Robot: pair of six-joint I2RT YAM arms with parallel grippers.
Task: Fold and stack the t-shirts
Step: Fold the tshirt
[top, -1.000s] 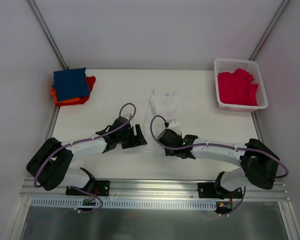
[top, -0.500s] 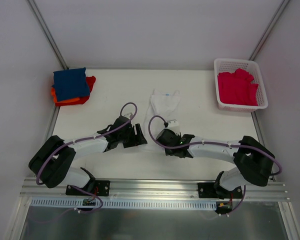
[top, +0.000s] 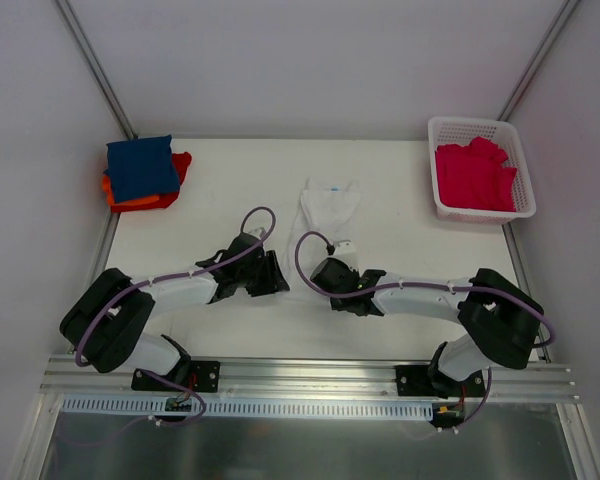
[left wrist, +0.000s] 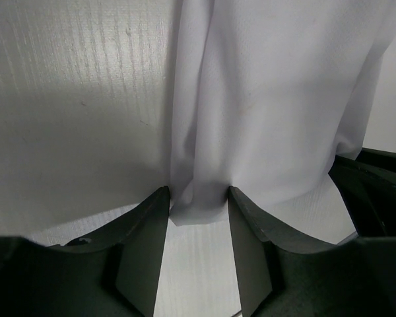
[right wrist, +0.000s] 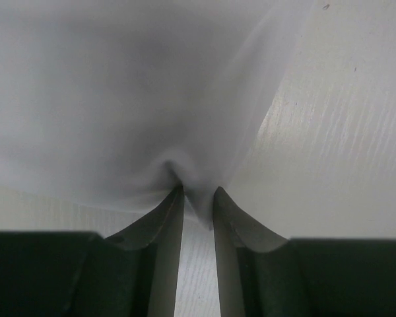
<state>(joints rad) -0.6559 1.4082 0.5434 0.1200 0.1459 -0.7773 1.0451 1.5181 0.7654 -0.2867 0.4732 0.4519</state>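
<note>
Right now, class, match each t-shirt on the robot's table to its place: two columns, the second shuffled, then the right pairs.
Column one:
1. folded navy blue cloth t-shirt
2. crimson-pink cloth t-shirt
3. large white cloth t-shirt
4. orange-red cloth t-shirt

Column two:
A. in the white plastic lattice basket
B. between the closing fingers of the left hand and the right hand
C. on top of the far-left stack
D. at the bottom of that stack

Pairs: 1-C, 2-A, 3-B, 4-D

White plastic lattice basket (top: 480,213) at far right corner of white table (top: 240,180). Slotted metal rail (top: 310,375) along near edge. 2 slanted metal posts (top: 95,70) behind.
</note>
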